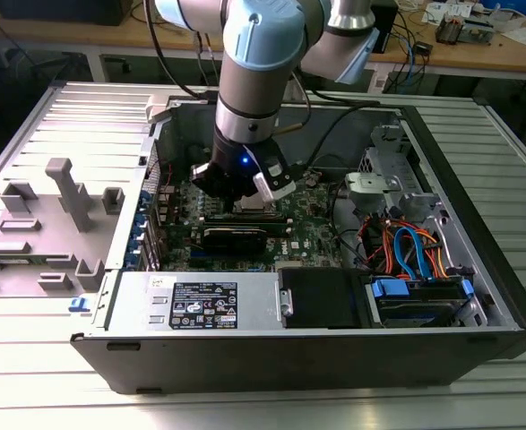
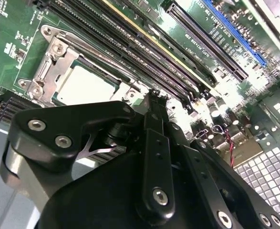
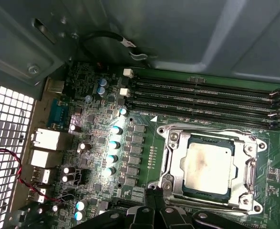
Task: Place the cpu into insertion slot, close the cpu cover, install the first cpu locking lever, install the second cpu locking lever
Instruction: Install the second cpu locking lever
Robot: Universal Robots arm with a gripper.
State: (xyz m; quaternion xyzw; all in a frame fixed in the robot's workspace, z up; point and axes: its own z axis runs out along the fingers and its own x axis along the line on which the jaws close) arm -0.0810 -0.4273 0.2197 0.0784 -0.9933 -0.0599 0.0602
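In the first wrist view the cpu (image 3: 209,167), a dull silver square chip, lies seated in the insertion slot (image 3: 189,143). The cpu cover (image 3: 174,155), a silver frame, lies flat around it. The second wrist view shows the chip (image 2: 85,86) and the frame (image 2: 51,67) again. My gripper (image 3: 152,193) is shut, and its black tips sit just beside one edge of the socket; I cannot tell whether they touch anything. Its joined fingers (image 2: 155,138) point down at the board. In the exterior view the gripper (image 1: 245,204) hangs low inside the open computer case, partly hiding the socket.
Long black memory slots (image 3: 202,95) run beside the socket. A black drive box (image 1: 321,296) and a power supply (image 1: 200,305) line the case's near side. Coloured cables (image 1: 406,251) fill the exterior view's right. Grey fixtures (image 1: 61,193) stand on the table at its left.
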